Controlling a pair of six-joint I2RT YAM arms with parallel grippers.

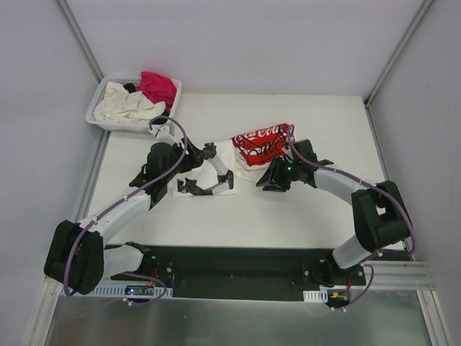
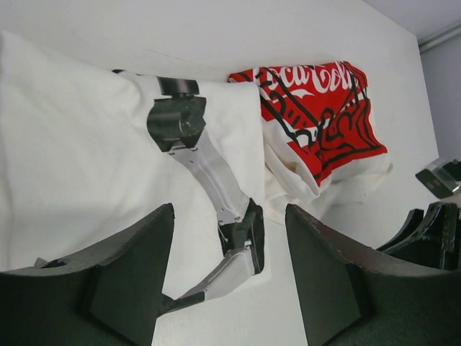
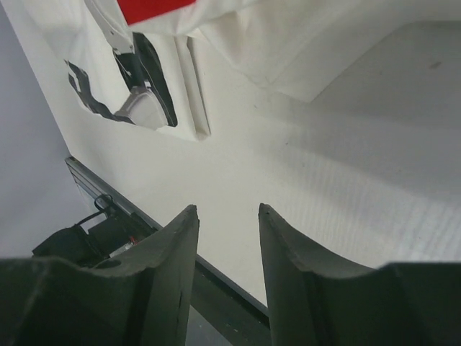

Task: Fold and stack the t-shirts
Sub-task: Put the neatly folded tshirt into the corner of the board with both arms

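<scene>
- We judged the job less than half done.
- One white shirt (image 2: 79,158) lay folded flat right under the left gripper (image 2: 230,281), whose jaws stood wide and held nothing. A black-and-grey arm figure (image 2: 209,180) showed on the shirt, likely a print.
- The Coca-Cola shirt (image 2: 317,115) lay to the right of that gripper, touching the white shirt's right edge. It was rumpled and only loosely folded, so we took it as neither finished nor stacked.
- The right gripper (image 3: 227,209) hung beside that shirt over bare table (image 3: 346,180), jaws apart and empty.
- Well behind the left gripper, the basket (image 1: 94,114) held a cream shirt (image 1: 126,104), a magenta shirt (image 1: 158,86) and a black shirt (image 1: 131,88), all in unfolded heaps.
- Left to do, in our view: square up the Coca-Cola shirt, set it on the white shirt, then fold and stack the three from the basket.
</scene>
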